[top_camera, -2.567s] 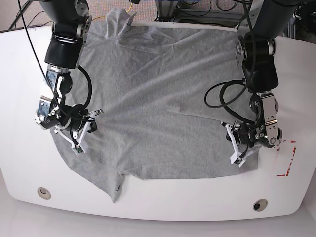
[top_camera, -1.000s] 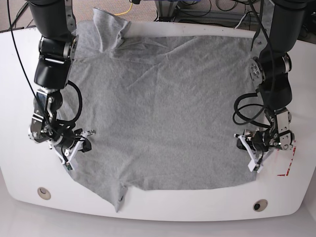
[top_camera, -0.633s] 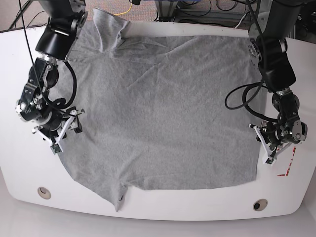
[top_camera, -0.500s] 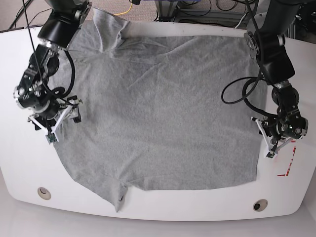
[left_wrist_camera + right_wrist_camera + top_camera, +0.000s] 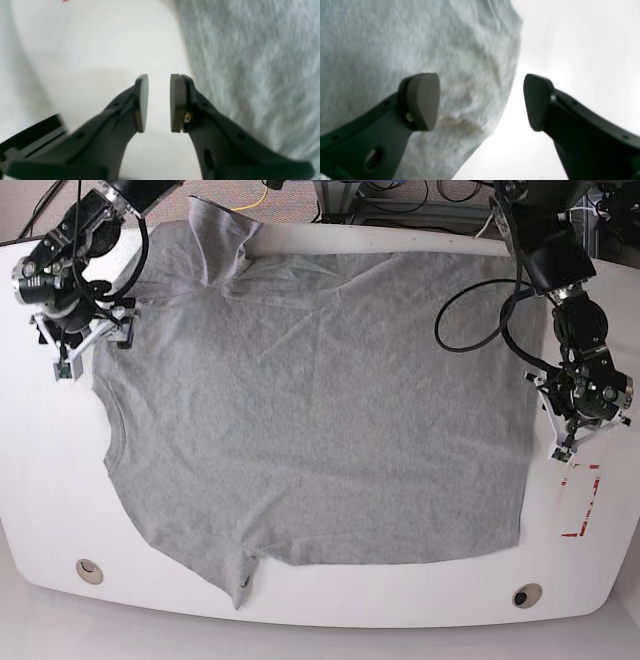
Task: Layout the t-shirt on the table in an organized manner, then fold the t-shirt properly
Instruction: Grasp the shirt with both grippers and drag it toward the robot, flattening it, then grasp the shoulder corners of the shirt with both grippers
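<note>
Across the middle of the base view, the large heather-grey cotton t-shirt (image 5: 310, 400) lies spread nearly flat on the glossy white counter (image 5: 40, 480), plain side up, with one sleeve bunched at the upper left of the frame and the other trailing off its lower left corner. The shirt's long axis seems to run left to right in this view, collar side at the left and straight hem at the right.

At the upper left, the right gripper (image 5: 88, 340) hangs at the shirt's shoulder edge. Its wrist view shows the pads (image 5: 422, 100) spread wide with nothing between them, cloth below one pad and bare counter below the other. At the right edge, the left gripper (image 5: 572, 435) sits just beyond the hem, over bare counter; its pads (image 5: 178, 102) stand a narrow gap apart, holding nothing.

Judging by this, the right arm is nearer the folded-over upper sleeve, which looks like the part most in need of straightening.
</note>
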Tool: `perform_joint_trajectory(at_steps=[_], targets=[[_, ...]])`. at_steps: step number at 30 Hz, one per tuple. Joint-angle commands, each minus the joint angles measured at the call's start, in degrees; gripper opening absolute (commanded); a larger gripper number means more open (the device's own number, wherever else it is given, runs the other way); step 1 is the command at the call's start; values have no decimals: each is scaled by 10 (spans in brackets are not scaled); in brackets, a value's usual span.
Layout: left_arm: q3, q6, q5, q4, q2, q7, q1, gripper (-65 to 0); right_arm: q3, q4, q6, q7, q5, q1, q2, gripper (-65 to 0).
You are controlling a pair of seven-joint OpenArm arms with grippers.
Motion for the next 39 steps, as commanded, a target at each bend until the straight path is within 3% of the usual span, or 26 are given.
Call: perform_joint_trajectory(at_steps=[1,7,9,22,27,39], targets=[[0,0,3,48,-6,18,4,-440,24,12,0,7,46,-24,8,-149],[-2,0,3,131,-6,48,50,-281,55,12,0,7,113,-81,9,-151],[-2,0,3,148,-6,51,66,-268,62,11,0,7,119,-92,9,-152],[-28,0,2,201,-4,71,161,-267,86,-39,0,7,124,-135,9,-149],[-47,0,2,203,14,71,169,-267,82,-86,0,10,124,-133,11,-149],[-49,0,2,204,14,71,180,-267,61,-147,0,10,124,-120,11,-149]])
